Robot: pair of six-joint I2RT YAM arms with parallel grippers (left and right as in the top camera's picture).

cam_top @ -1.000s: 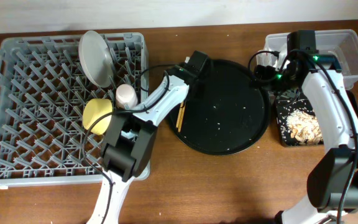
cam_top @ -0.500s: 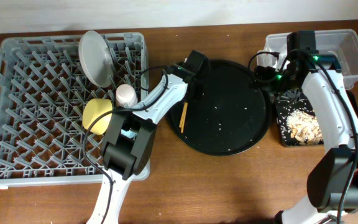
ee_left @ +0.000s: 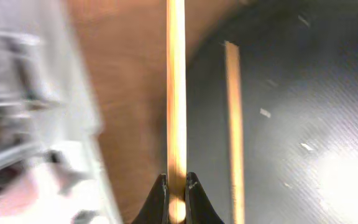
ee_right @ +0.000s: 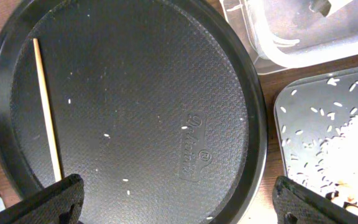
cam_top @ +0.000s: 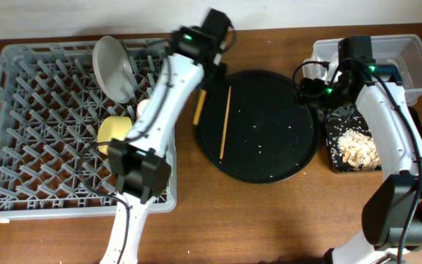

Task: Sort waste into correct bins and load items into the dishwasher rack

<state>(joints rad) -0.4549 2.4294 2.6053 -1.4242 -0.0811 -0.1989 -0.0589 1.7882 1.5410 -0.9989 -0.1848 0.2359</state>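
My left gripper [ee_left: 176,180] is shut on one end of a wooden chopstick [ee_left: 176,87], held in the air over the left rim of the round black tray [cam_top: 269,158]. From overhead, the gripper [cam_top: 206,82] hangs at the tray's back left with the chopstick [cam_top: 198,108] pointing toward the front. A second chopstick [cam_top: 225,123] lies on the tray. The grey dishwasher rack [cam_top: 20,88] holds the plate [cam_top: 113,67], yellow bowl [cam_top: 114,134] and pink cup [cam_top: 146,110]. My right gripper [ee_right: 185,205] hovers open and empty over the tray's right side.
A clear tub [cam_top: 409,62] stands at the back right. In front of it is a black rectangular tray [cam_top: 337,128] with pale food scraps [cam_top: 357,147]. White crumbs dot the round tray. The brown tabletop shows at the front.
My left gripper shut on one chopstick, lifted it off the tray and the arm swung up toward the back. The other chopstick shifted rightward on the tray. The right arm stayed still.
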